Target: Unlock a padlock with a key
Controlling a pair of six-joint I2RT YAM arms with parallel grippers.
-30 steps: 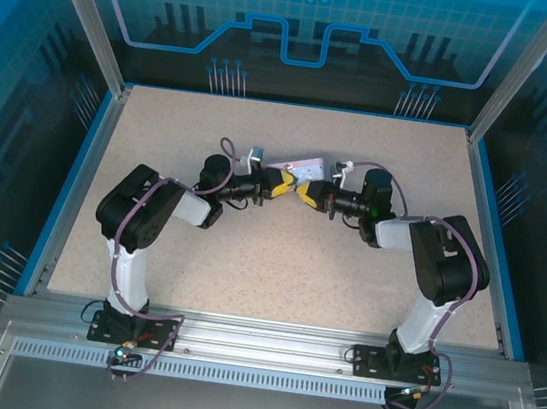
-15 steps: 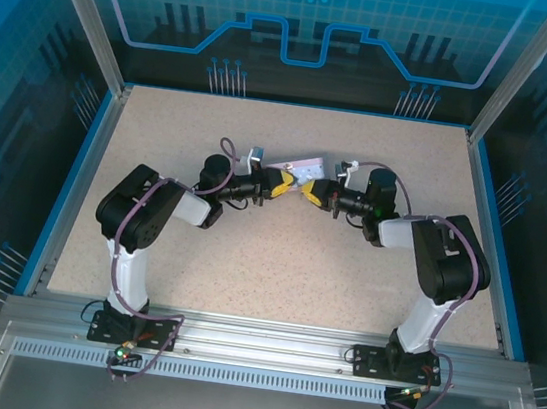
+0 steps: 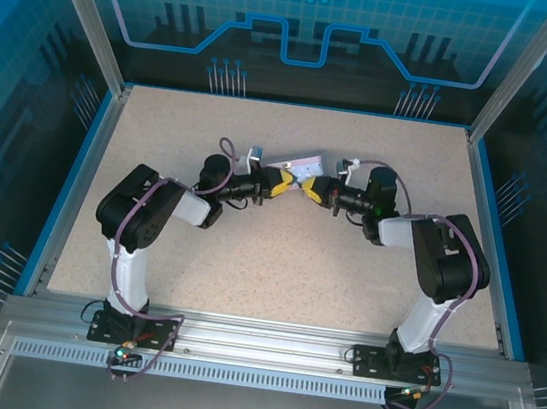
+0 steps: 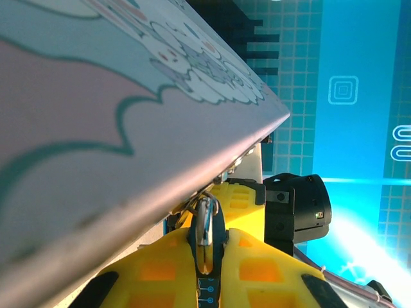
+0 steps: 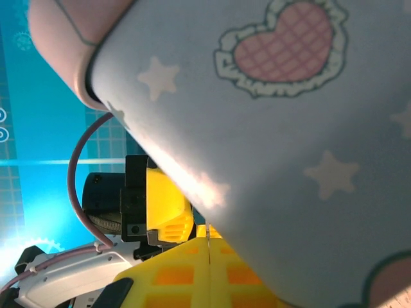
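Mid-table toward the far side, just beside the tin [image 3: 300, 162], left gripper [image 4: 207, 249] pinches padlock [image 4: 205, 221]; right gripper [image 5: 209, 251] fingers pressed together on thin key [image 5: 208, 236], tips close to left gripper's.

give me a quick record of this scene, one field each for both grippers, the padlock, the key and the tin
left gripper: shut on the padlock, just under the tin's edge
padlock: metal shackle loop shows in the grip; body mostly hidden
right gripper: shut, facing the left gripper almost tip to tip
key: thin sliver at the finger seam, likely this; too small to be sure
tin: pale, cartoon-printed, just beyond both gripper tips
table: speckled beige
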